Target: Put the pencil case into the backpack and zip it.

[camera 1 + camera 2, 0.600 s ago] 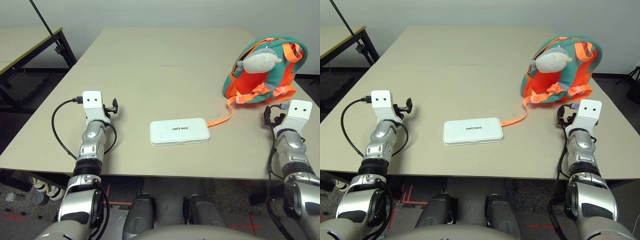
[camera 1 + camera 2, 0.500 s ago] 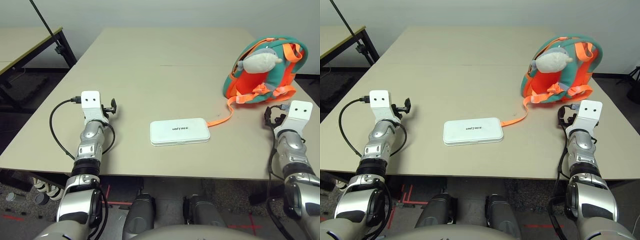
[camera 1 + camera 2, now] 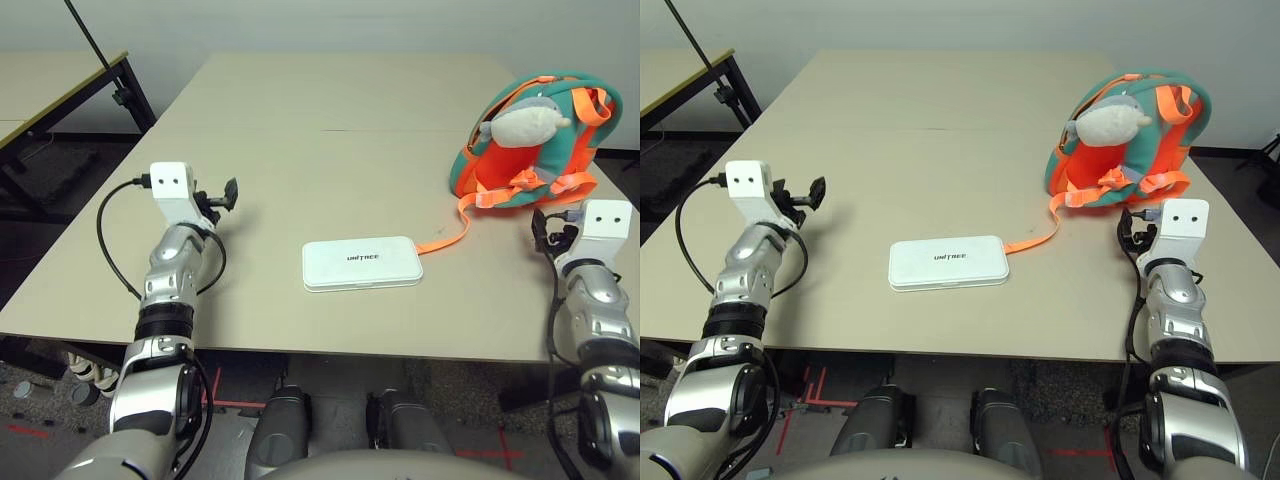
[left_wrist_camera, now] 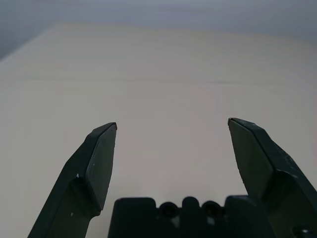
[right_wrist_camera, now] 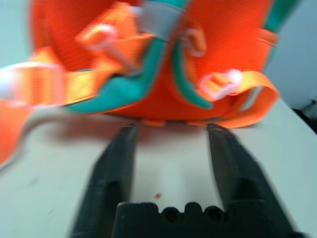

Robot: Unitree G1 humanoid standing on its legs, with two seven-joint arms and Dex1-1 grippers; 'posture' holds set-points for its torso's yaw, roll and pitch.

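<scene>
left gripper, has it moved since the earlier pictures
Yes. The left gripper has lifted and swung farther from the pencil case, up the table.

Both silver arms reach forward, one on each side, well apart. The left gripper (image 4: 171, 144) is wide open, with nothing between its two black fingers. The right gripper (image 5: 171, 148) is open too, its fingers spread apart and holding nothing.
</scene>
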